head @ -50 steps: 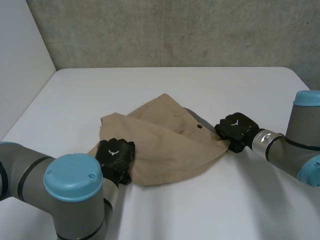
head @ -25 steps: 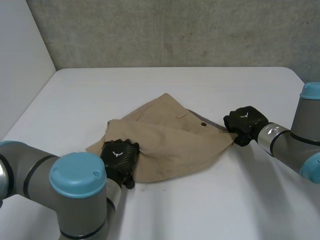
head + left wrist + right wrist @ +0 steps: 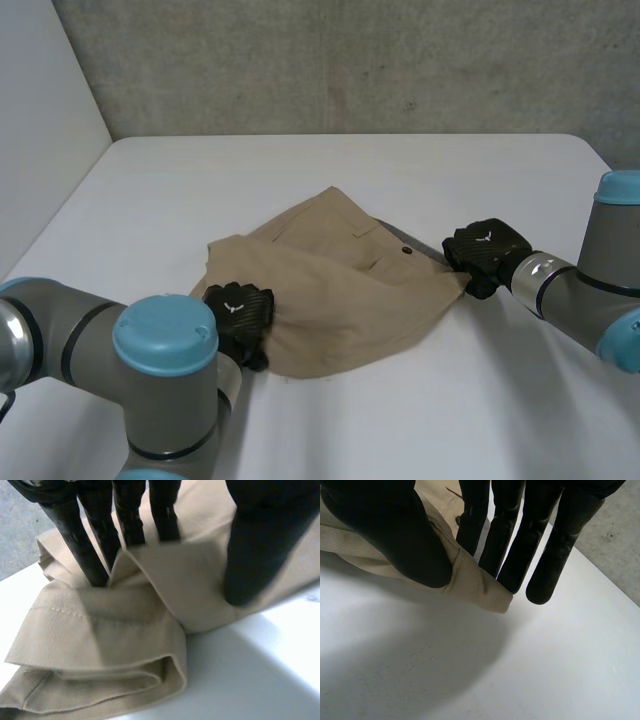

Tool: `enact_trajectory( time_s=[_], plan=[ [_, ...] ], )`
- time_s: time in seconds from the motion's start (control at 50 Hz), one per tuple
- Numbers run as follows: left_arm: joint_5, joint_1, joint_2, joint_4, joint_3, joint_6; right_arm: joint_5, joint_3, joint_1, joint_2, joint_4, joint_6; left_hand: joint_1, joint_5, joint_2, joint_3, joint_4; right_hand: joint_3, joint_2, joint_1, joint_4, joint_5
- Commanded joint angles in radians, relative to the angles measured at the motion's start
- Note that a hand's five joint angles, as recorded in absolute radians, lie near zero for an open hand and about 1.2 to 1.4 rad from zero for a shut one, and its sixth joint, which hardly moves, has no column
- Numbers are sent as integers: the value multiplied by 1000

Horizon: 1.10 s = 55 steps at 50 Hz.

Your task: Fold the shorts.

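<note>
Crumpled and doubled over near the middle of the white table point(image 3: 300, 170): tan woven-cotton shorts point(image 3: 330, 290), stacked hem layers showing beneath the left palm. At the cloth's near left edge, black left hand point(image 3: 238, 312) still open around a raised fold between straight fingers point(image 3: 70, 530) and thumb. At the right-hand corner, black right hand point(image 3: 484, 252) nipping the pointed tip of the fabric between thumb and nearest fingers point(image 3: 510, 540), outer fingers straight alongside, clear of the cloth.
</note>
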Motion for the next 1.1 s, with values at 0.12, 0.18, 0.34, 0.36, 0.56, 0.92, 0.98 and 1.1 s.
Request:
enact_trajectory(
  time_s=[0.12, 0.18, 0.34, 0.36, 0.56, 0.92, 0.98, 1.1],
  plan=[
    [3, 35, 132, 32, -12, -2, 34, -5, -1, -46, 6, -3, 530, 573, 546, 563, 564, 236, 223, 471, 208, 241],
    [3, 30, 254, 0, -21, -2, 67, -12, 3, -112, 38, -8, 530, 573, 546, 563, 564, 236, 223, 471, 208, 241],
    [174, 53, 591, -232, 83, -11, 86, -103, 5, -374, 219, -23, 530, 573, 546, 563, 564, 236, 223, 471, 208, 241],
    [175, 53, 591, -232, 83, -11, 86, -103, 5, -374, 220, -23, 530, 573, 546, 563, 564, 236, 223, 471, 208, 241],
    [346, 231, 656, -603, 399, -117, 75, -273, 2, -586, 434, -38, 530, 573, 546, 563, 564, 236, 223, 471, 208, 241],
    [471, 408, 295, -620, 447, -112, 165, -310, 94, -371, 505, -172, 530, 573, 546, 563, 564, 236, 223, 471, 208, 241],
    [468, 399, 205, -614, 473, -112, 172, -325, 98, -283, 500, -172, 530, 573, 546, 563, 564, 236, 223, 471, 208, 241],
    [455, 397, 77, -554, 586, -112, 190, -393, 102, -132, 474, -169, 530, 573, 546, 563, 564, 236, 223, 471, 208, 241]
  ],
)
